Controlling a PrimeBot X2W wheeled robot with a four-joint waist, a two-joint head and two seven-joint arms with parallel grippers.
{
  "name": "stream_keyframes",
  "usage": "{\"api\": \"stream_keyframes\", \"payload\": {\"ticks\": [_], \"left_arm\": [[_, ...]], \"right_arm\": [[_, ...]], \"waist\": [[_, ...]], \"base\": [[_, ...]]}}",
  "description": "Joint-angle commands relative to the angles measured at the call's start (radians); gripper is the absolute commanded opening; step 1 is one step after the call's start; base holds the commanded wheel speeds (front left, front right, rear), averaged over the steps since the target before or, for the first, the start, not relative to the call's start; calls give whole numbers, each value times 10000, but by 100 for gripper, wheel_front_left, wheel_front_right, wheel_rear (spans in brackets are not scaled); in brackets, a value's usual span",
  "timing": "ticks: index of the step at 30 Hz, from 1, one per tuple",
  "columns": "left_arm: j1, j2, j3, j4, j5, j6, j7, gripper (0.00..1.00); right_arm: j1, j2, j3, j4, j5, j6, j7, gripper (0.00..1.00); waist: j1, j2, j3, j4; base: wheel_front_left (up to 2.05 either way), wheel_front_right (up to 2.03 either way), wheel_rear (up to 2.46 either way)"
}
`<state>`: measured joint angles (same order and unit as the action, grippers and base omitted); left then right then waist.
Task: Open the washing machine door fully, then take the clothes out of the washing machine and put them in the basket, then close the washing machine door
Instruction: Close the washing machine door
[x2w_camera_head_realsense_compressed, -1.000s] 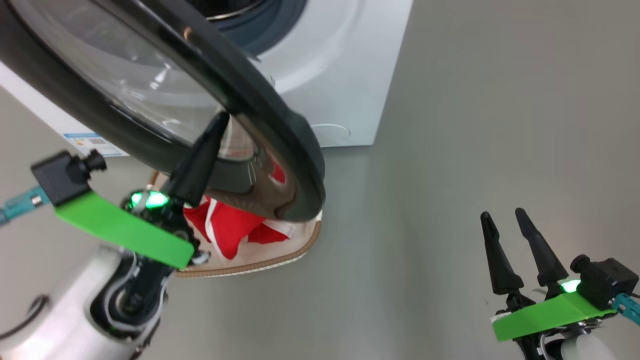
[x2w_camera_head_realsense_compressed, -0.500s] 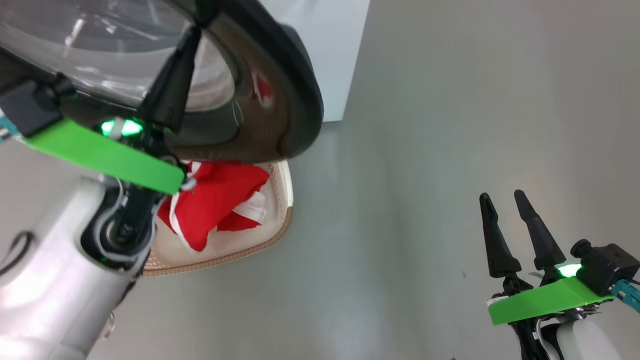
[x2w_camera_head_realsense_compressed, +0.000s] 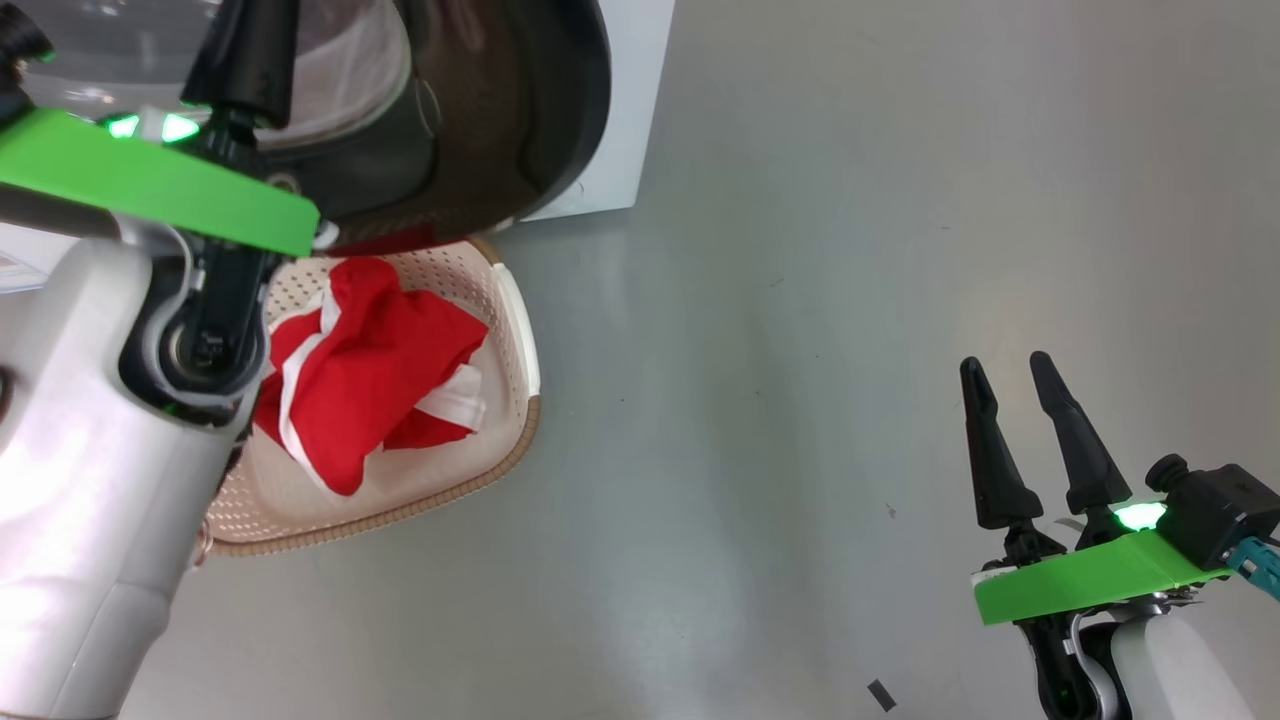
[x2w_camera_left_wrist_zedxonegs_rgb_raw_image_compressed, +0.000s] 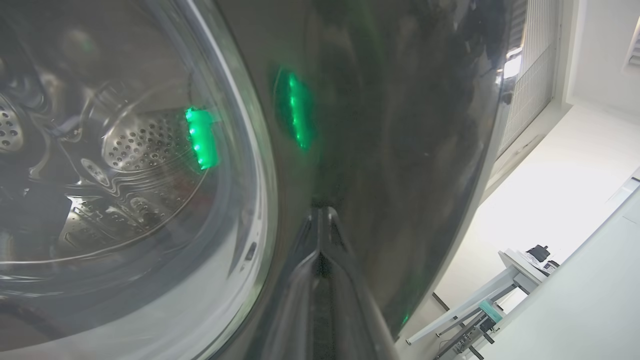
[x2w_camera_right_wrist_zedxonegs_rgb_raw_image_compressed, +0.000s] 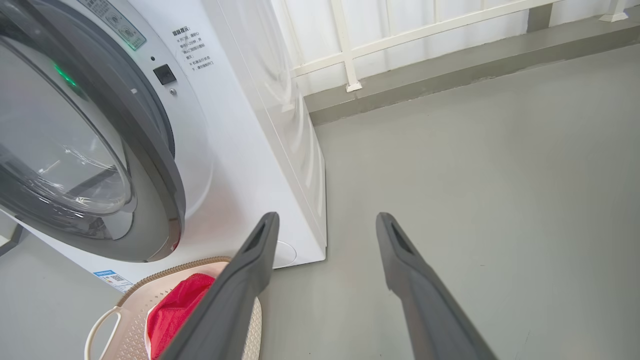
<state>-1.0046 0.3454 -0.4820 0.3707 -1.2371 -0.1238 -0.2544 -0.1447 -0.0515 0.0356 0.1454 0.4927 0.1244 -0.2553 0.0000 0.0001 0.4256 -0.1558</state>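
My left gripper (x2w_camera_head_realsense_compressed: 245, 45) is shut, its joined fingertips (x2w_camera_left_wrist_zedxonegs_rgb_raw_image_compressed: 320, 225) pressed against the glossy black rim of the washing machine door (x2w_camera_left_wrist_zedxonegs_rgb_raw_image_compressed: 390, 125). The steel drum (x2w_camera_left_wrist_zedxonegs_rgb_raw_image_compressed: 140, 150) shows through the door glass. From the right wrist view the door (x2w_camera_right_wrist_zedxonegs_rgb_raw_image_compressed: 155, 170) stands close to the front of the white washing machine (x2w_camera_right_wrist_zedxonegs_rgb_raw_image_compressed: 240, 150), still slightly ajar. The red and white clothes (x2w_camera_head_realsense_compressed: 370, 360) lie in the cream basket (x2w_camera_head_realsense_compressed: 525, 390) on the floor below the door. My right gripper (x2w_camera_head_realsense_compressed: 1005, 368) hangs open and empty over bare floor, far right of the basket (x2w_camera_right_wrist_zedxonegs_rgb_raw_image_compressed: 107, 320).
Grey floor stretches to the right of the machine. A white railing (x2w_camera_right_wrist_zedxonegs_rgb_raw_image_compressed: 350, 55) on a low kerb runs behind it. A small dark scrap (x2w_camera_head_realsense_compressed: 880, 693) lies on the floor near my right arm. A light metal-framed stand (x2w_camera_left_wrist_zedxonegs_rgb_raw_image_compressed: 500, 280) shows past the door edge.
The head camera has shifted, so more of the basket shows. The door has swung closer to the machine with my shut left gripper staying against it. The right gripper holds its place.
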Motion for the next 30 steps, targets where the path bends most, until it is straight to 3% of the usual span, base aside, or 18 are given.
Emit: {"api": "stream_keyframes", "payload": {"ticks": [1,12,25,30], "left_arm": [[-415,229,445,-98,198,-69,-73,0],[162,29,525,103,613,-69,-73,0],[3632,-649,1786,-230,1300,-69,-74,0],[5037,-928,2428,-336,2093,-69,-74,33]], "right_arm": [[-138,-5,170,-237,24,63,-65,100],[-21,10,83,-178,31,63,-65,100],[703,-449,-19,-109,-193,63,-65,100],[1089,-659,-57,-102,-219,63,-65,100]], "waist": [[0,-1,71,-90],[0,-1,-211,-35],[0,-1,-1464,839],[0,-1,-1953,1195]], "base": [[0,0,0],[0,0,0],[0,0,0],[0,0,0]]}}
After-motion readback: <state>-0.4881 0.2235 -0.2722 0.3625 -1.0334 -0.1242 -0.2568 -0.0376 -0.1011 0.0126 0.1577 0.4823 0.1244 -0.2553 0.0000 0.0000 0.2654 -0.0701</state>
